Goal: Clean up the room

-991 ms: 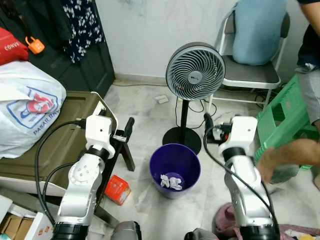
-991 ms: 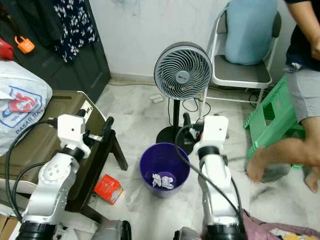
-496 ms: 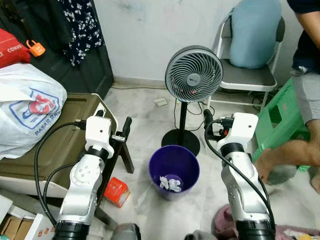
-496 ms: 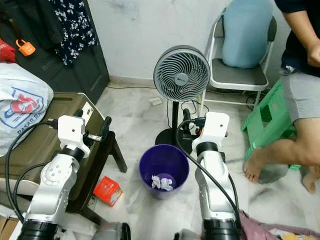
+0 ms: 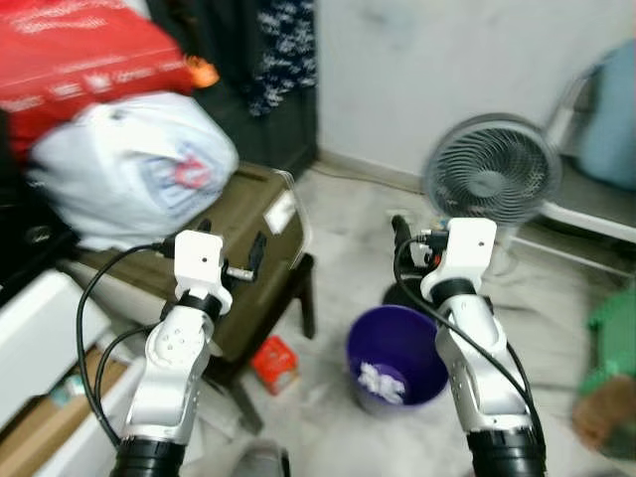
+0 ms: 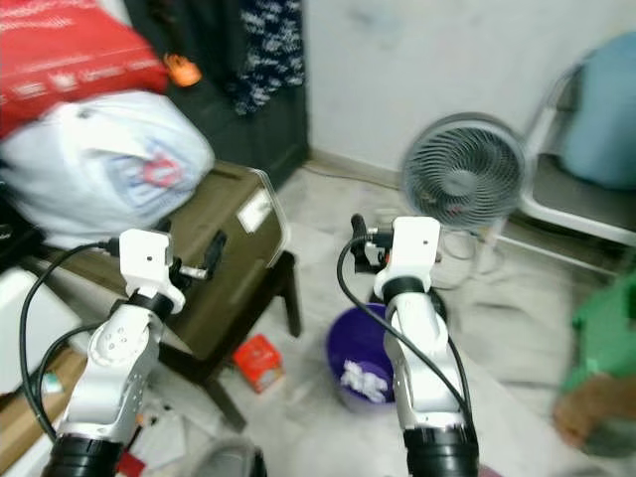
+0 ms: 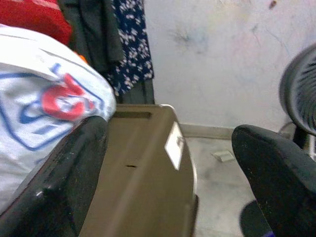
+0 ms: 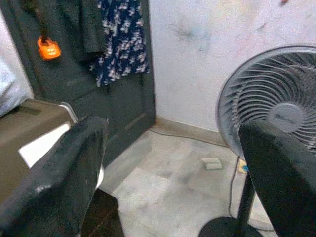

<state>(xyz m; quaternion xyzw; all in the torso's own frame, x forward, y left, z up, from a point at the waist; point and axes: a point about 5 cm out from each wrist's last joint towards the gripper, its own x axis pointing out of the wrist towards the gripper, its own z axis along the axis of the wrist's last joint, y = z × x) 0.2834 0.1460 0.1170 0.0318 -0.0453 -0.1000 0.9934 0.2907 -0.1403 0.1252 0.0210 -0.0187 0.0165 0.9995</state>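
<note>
A purple bin [image 5: 396,358] stands on the pale floor between my arms, with crumpled white paper [image 5: 380,380] inside it. A small red box [image 5: 274,363] lies on the floor to its left, by the leg of a dark stand. My left gripper [image 5: 256,253] is raised in front of an olive-brown case [image 5: 260,234]. In the left wrist view its fingers [image 7: 54,182] are open with nothing between them. My right gripper [image 5: 399,232] is held up above the bin, its fingers [image 8: 281,173] likewise open and holding nothing.
A white plastic bag [image 5: 139,164] and a red bag [image 5: 89,55] sit on the case at the left. A pedestal fan [image 5: 489,171] stands behind the bin, a green stool [image 5: 611,338] at the right edge. White and cardboard boxes [image 5: 40,348] lie at the lower left.
The whole picture has swung to the left and is blurred, so the camera has turned. The chair and the person have slid toward the right edge. Both arms keep their raised pose.
</note>
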